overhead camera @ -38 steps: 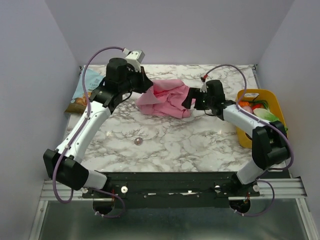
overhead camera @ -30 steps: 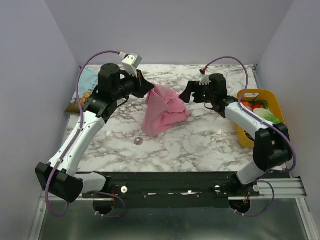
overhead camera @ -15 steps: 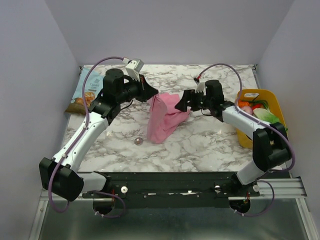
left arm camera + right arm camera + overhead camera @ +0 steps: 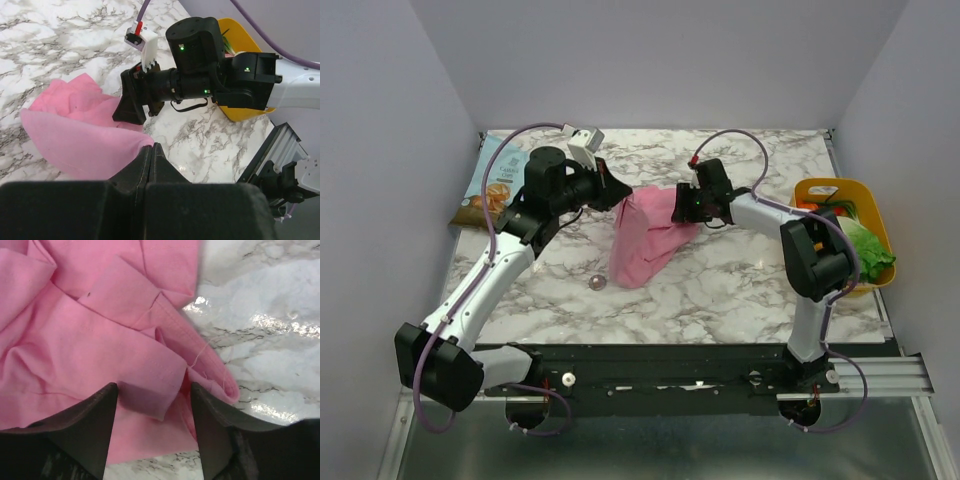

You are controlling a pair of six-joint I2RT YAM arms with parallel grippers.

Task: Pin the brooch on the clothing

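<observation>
The pink T-shirt (image 4: 648, 235) hangs bunched over the middle of the marble table (image 4: 740, 280). My left gripper (image 4: 617, 193) is shut on its upper left edge and holds it up; the left wrist view shows the pink fabric (image 4: 80, 135) pinched at the closed fingertips (image 4: 151, 150). My right gripper (image 4: 682, 205) is open at the shirt's upper right side; the right wrist view shows its fingers (image 4: 90, 415) spread around a fold of the shirt (image 4: 145, 385). The brooch (image 4: 596, 283), a tiny silvery disc, lies on the table left of the shirt's lower end.
A snack bag (image 4: 490, 190) lies at the far left edge. A yellow basket (image 4: 810, 190) with vegetables stands at the right edge. Grey walls close in the back and sides.
The left gripper lifted the shirt so it hangs down as a narrow fold. The right gripper came down and slightly left onto the shirt's upper right side, and is now closing.
</observation>
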